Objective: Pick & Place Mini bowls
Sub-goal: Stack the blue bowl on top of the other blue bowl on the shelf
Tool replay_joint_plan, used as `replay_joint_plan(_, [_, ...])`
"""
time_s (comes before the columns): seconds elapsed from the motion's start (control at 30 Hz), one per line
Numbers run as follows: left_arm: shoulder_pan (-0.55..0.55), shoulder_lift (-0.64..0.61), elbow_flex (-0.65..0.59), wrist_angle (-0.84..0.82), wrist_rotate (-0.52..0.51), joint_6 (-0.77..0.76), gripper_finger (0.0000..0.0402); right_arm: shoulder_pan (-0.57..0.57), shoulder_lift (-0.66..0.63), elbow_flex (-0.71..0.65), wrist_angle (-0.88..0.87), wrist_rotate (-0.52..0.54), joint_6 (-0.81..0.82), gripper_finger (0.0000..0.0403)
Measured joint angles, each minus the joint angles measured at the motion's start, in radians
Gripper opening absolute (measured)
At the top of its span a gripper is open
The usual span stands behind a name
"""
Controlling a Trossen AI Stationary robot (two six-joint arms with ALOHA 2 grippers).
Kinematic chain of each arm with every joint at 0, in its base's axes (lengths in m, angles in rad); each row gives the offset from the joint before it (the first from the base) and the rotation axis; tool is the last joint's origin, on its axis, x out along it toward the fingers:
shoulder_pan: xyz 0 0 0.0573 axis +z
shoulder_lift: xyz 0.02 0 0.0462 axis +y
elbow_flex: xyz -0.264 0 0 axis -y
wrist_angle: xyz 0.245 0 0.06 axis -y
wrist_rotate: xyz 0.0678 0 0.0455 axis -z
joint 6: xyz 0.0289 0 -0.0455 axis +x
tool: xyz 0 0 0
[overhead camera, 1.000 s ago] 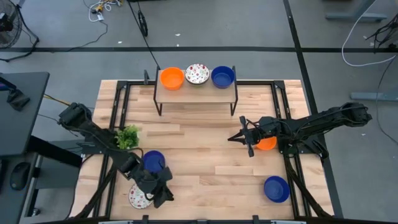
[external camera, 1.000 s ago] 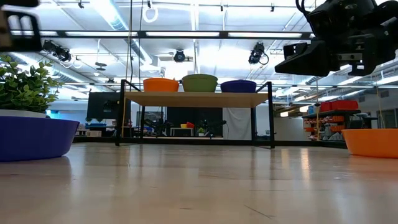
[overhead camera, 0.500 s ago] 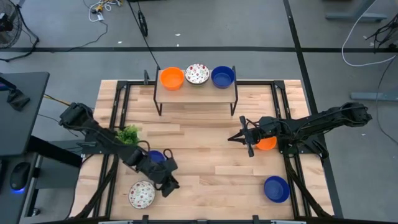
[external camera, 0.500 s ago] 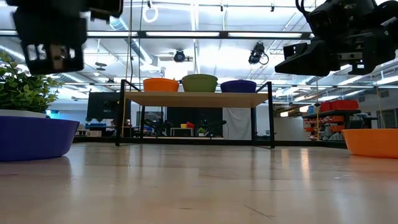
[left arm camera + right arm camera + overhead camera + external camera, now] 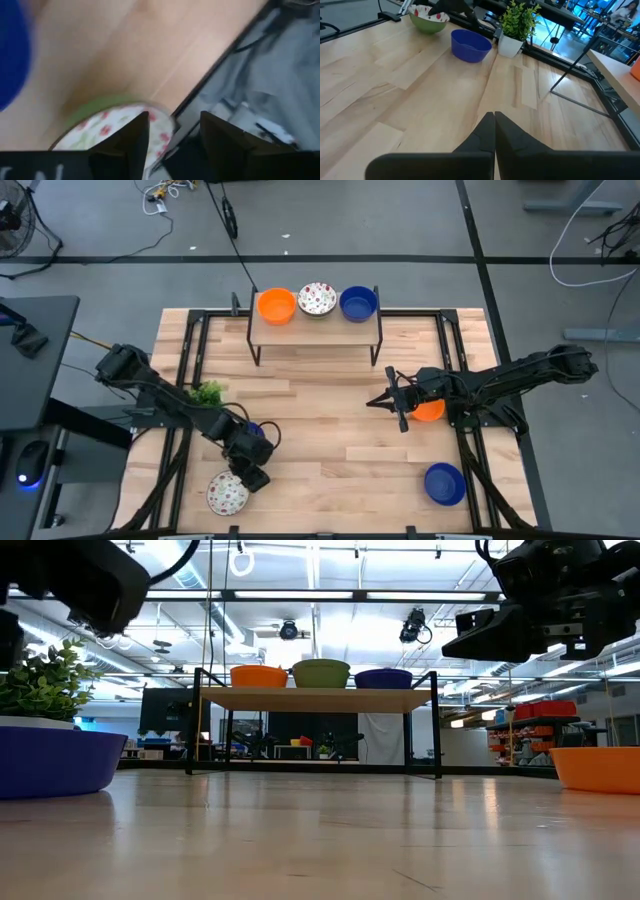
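While the left arm works at the table's near-left corner, the scene reads as follows.

Left gripper (image 5: 250, 467): hovers above the table between two bowls, fingers (image 5: 131, 141) spread apart with nothing between them.
Speckled bowl: the small round white bowl with red-green speckles (image 5: 227, 494) sits on the wooden table (image 5: 330, 440) just beside that gripper, near the front edge.
Blue bowl by the plant: a small solid blue round bowl (image 5: 254, 430) lies mostly hidden under the left arm, close to the small green leafy plant in a white pot (image 5: 207, 393).
Right gripper (image 5: 402, 402): waits over the right half of the table, fingers (image 5: 485, 134) pressed together, holding nothing.
Orange bowl: a small solid orange bowl (image 5: 429, 411) rests on the table, partly under the right arm.
Second blue bowl (image 5: 444, 483): stands alone near the front-right corner.
Raised wooden shelf on black legs (image 5: 316, 326): carries three bowls in a row, orange (image 5: 277, 305), speckled white (image 5: 317, 298) and blue (image 5: 358, 302).
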Motion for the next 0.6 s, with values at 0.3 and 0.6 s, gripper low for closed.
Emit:
replay_joint_plan(0.3, [-0.026,0.000,0.237,-0.519,-0.351,0.211,0.0119,0.000,0.000,0.000,0.000,0.000,0.000,0.0002])
replay_joint_plan(0.6, [-0.040,0.011,0.245,-0.459,-0.518,0.262,0.0105,0.000,0.000,0.000,-0.001,0.000,0.000,0.0002])
